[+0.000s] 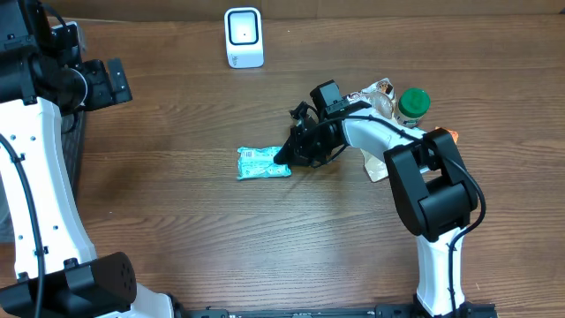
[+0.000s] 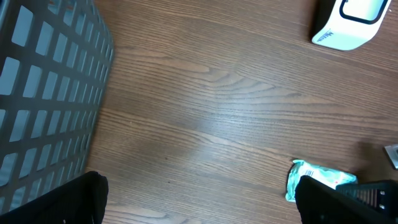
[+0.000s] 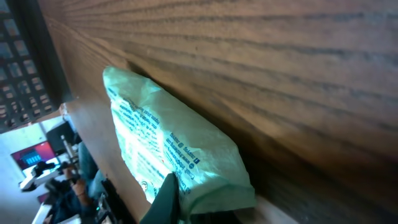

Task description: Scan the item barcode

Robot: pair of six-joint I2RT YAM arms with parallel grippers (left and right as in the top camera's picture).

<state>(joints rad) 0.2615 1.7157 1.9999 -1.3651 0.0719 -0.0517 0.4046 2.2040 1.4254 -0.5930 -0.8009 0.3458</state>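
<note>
My right arm reaches from its base at the near right edge, elbow bent, forearm running left across the table (image 1: 177,221), wrist pitched down low toward the wood. Right gripper (image 1: 283,160) sits at the right end of the teal packet (image 1: 262,163), jaws pressed together and pinching that end. In the right wrist view the crinkled wrapper fills the middle, printed side facing the camera, one dark fingertip (image 3: 165,198) overlapping its lower edge. The rest of the packet lies flat on the table, roughly centre, long side running left-right. A small barcode-like label shows near its left end in the overhead view, too small to read

My left arm stands up along the left side, wrist high at the far left corner, camera looking down. Left gripper (image 1: 113,81) is spread wide and holds nothing, both fingers (image 2: 65,199) showing as dark blocks in the bottom corners of the left wrist view with bare wood between. Well apart from the packet

White scanner (image 1: 244,37) stands at the far edge, centre, well away from the packet and from both grippers. Grey mesh basket (image 2: 43,93) at the left edge, just beside my left arm. A green-lidded jar (image 1: 411,104) and some clear-wrapped items sit behind my right forearm, far right
</note>
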